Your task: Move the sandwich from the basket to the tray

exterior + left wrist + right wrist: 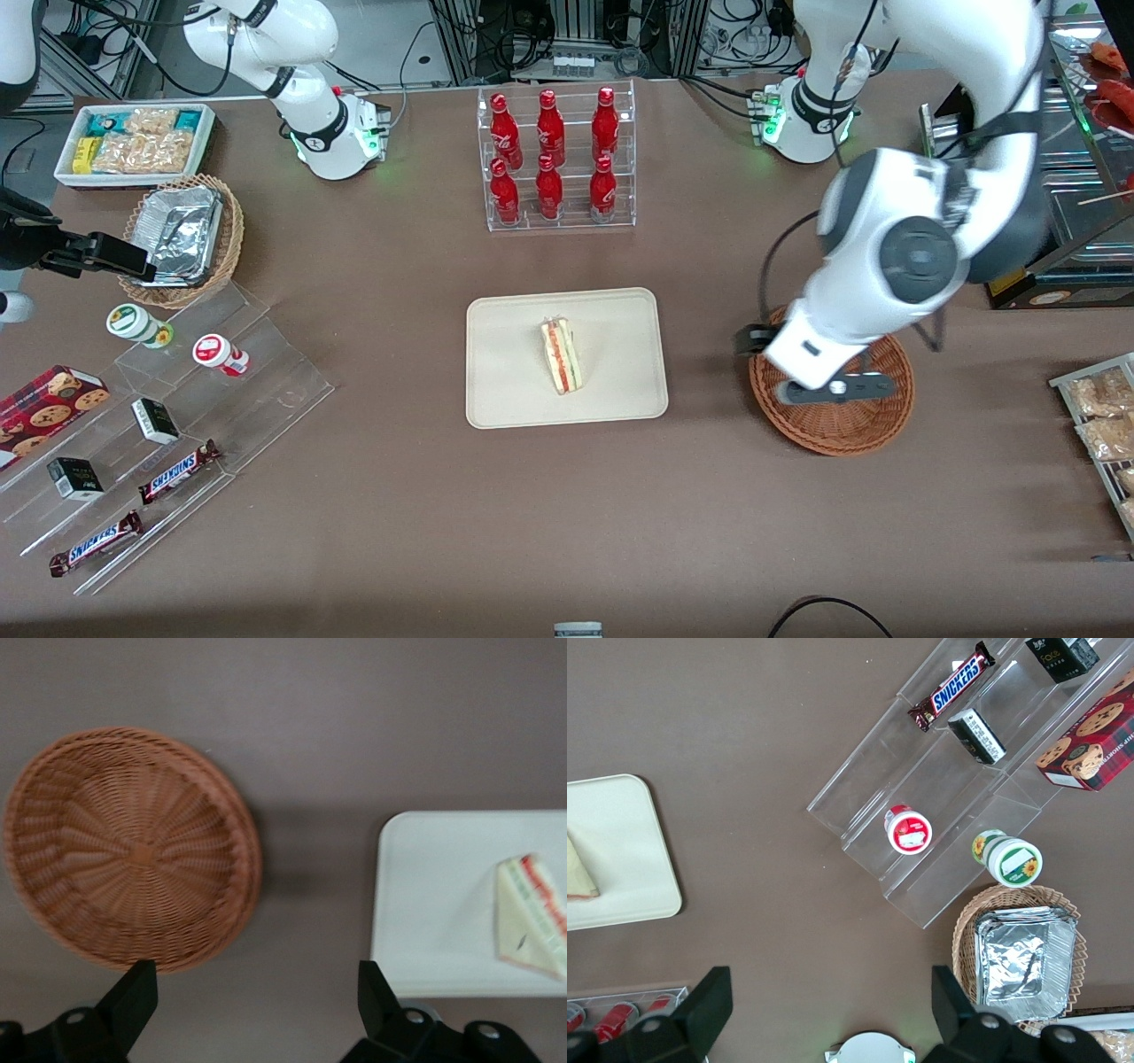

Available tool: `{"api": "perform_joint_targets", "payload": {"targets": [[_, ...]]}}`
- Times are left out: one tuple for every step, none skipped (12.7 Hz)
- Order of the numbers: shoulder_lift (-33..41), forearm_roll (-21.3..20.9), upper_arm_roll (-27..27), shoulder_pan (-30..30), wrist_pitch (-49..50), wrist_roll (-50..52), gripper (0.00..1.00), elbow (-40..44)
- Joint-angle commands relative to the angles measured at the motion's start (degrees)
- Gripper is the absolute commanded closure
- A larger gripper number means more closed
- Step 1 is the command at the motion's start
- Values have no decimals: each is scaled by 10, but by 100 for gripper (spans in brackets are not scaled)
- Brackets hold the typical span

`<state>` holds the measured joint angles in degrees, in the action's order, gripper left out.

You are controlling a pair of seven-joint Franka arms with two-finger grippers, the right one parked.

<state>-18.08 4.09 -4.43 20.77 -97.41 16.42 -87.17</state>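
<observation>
The sandwich (561,356) lies on the cream tray (514,390) near its middle, its red and green filling edge showing. The reddish-brown wicker basket (842,425) stands beside the tray toward the working arm's end of the table, and it is empty. My left gripper (753,340) hangs above the basket's rim on the tray's side, partly covering the basket. In the left wrist view the gripper (257,992) is open and empty, high over the bare table between the basket (133,846) and the tray (434,904), on which the sandwich (533,917) lies.
A clear rack of red bottles (554,159) stands farther from the front camera than the tray. Clear stepped shelves with candy bars and cups (177,416), a tan basket with foil trays (182,235) and a white snack bin (133,142) are toward the parked arm's end.
</observation>
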Motion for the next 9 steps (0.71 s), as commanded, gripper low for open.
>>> {"api": "perform_joint_targets", "payload": {"targets": [[72, -5, 7, -48, 58, -82, 0, -35], [90, -6, 7, -59, 77, -98, 0, -36], [105, -8, 5, -64, 91, -103, 0, -36], [118, -20, 5, -68, 103, -104, 0, -37], [132, -39, 6, -68, 116, -104, 0, -41], [151, -44, 8, -77, 120, -104, 0, -53], [172, -44, 20, -103, 121, -104, 0, -69], [188, -44, 58, -140, 125, -107, 0, -80], [196, -45, 97, -183, 136, -111, 0, -82]]}}
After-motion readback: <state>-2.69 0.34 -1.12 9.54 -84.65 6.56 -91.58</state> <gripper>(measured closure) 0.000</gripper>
